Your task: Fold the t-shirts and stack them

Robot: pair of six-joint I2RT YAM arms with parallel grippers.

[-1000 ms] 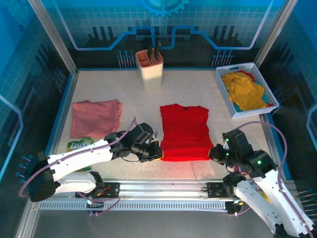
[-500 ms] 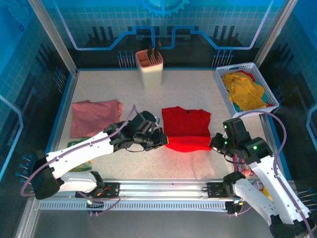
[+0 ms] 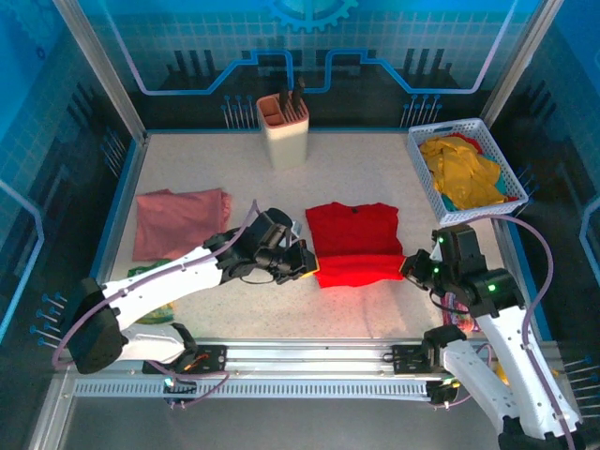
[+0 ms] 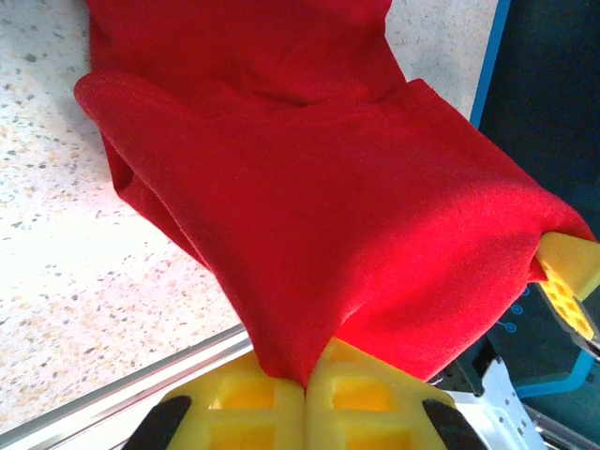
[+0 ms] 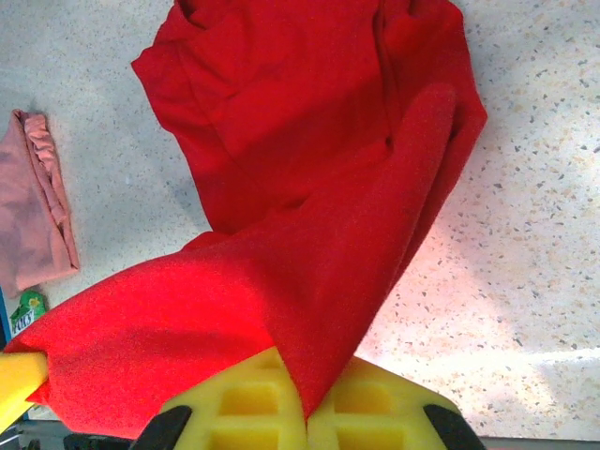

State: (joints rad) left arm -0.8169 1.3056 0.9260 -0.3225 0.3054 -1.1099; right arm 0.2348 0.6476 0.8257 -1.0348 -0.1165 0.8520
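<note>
The left end effector (image 3: pixel 307 267) and the right end effector (image 3: pixel 409 268) are each clamped shut on a near hem corner of the red t-shirt (image 3: pixel 354 228), which lies in the middle of the surface (image 3: pixel 234 169). Over the last second the hem has been carried from the near edge toward the collar — the cross fold is judged roughly half done, and release is not yet due.

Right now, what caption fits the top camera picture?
Mid-fold: left gripper and right gripper each pinch a near corner of the red t-shirt, hem raised; pink t-shirt lies left.
</note>
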